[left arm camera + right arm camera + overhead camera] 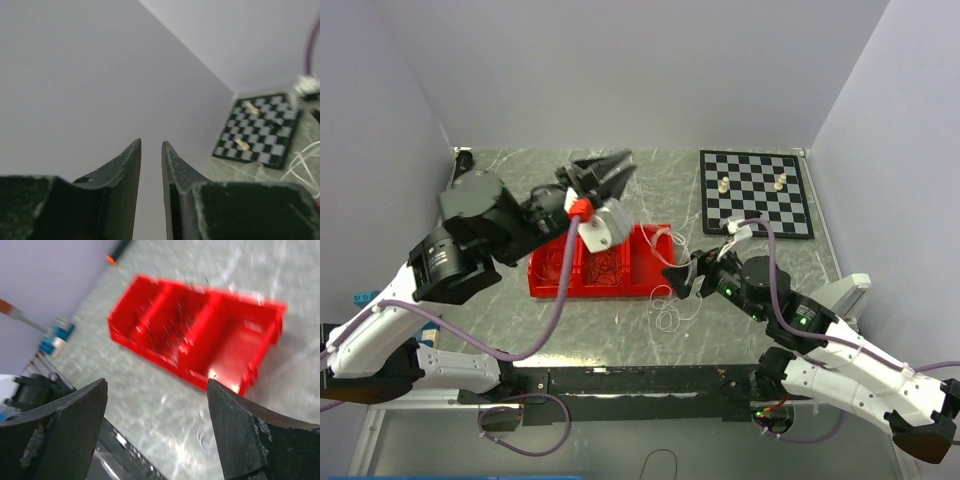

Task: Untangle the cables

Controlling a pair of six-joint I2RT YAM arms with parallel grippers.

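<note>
The white cables lie looped over each other. Thin white wires [670, 308] loop on the table just right of the red tray [642, 291], and one strand reaches over its right compartment. Black wires [607, 265] sit in the middle compartment, also seen as black wires [170, 326] in the right wrist view. My right gripper [677, 282] hangs well above the white wires, wide open and empty [156, 382], facing the red tray [270, 320]. My left gripper [610, 168] is raised behind the tray and points at the back wall; its jaws [151, 143] stand narrowly open with nothing between them.
A chessboard [755, 192] with two pale pieces [722, 185] lies at the back right, also seen as a chessboard [260, 132] in the left wrist view. White walls close the table on three sides. A small blue object [362, 298] sits off the left edge.
</note>
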